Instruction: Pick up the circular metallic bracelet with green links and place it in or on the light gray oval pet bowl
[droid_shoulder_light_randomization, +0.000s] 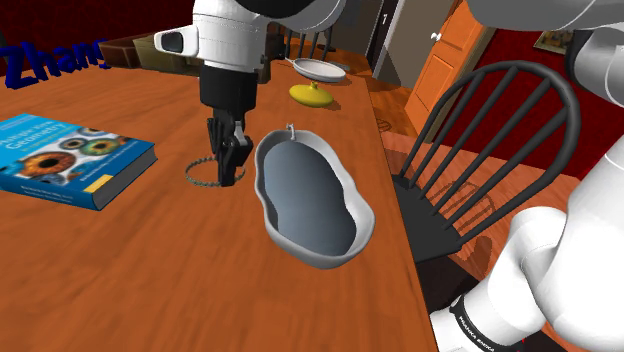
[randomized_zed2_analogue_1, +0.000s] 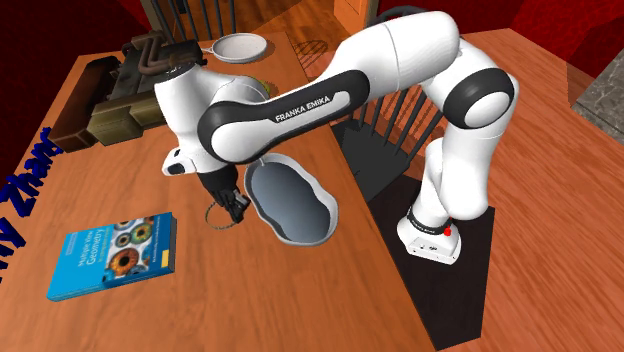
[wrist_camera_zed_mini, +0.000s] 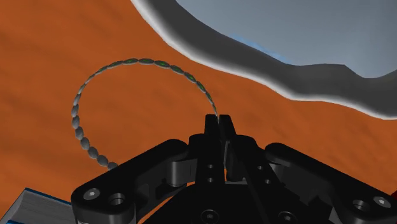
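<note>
Pinching the near side of the bracelet (wrist_camera_zed_mini: 146, 61): the hand (wrist_camera_zed_mini: 217, 124) is down at tabletop level with both fingers pressed together on the chain, so it is clenched on the bracelet. The chain runs straight into the closed fingertips in the wrist view. The rest of the loop lies flat on the tabletop (droid_shoulder_light_randomization: 200, 270), round, with no sag or tilt visible. Looks like grasp made, lift not yet begun.

Bracelet (droid_shoulder_light_randomization: 205, 172) sits on the tabletop between the blue book (droid_shoulder_light_randomization: 65, 158) and the bowl (droid_shoulder_light_randomization: 305, 200), just beside the bowl's rim and not touching it as far as I can tell. The bowl is near the tabletop edge that faces the black chair (droid_shoulder_light_randomization: 480, 150), and the bracelet is further in from that edge. The bowl is upright and has nothing in it.

Same layout from the second exterior view: hand (randomized_zed2_analogue_1: 237, 213) on the ring (randomized_zed2_analogue_1: 215, 215), bowl (randomized_zed2_analogue_1: 290, 205) right next to it.

Progress estimate:
- Done: reach and close.
- Left: lift, a short carry over the rim, and release into the bowl.

The chain is thin, so it could slip from the fingers on the lift.
</note>
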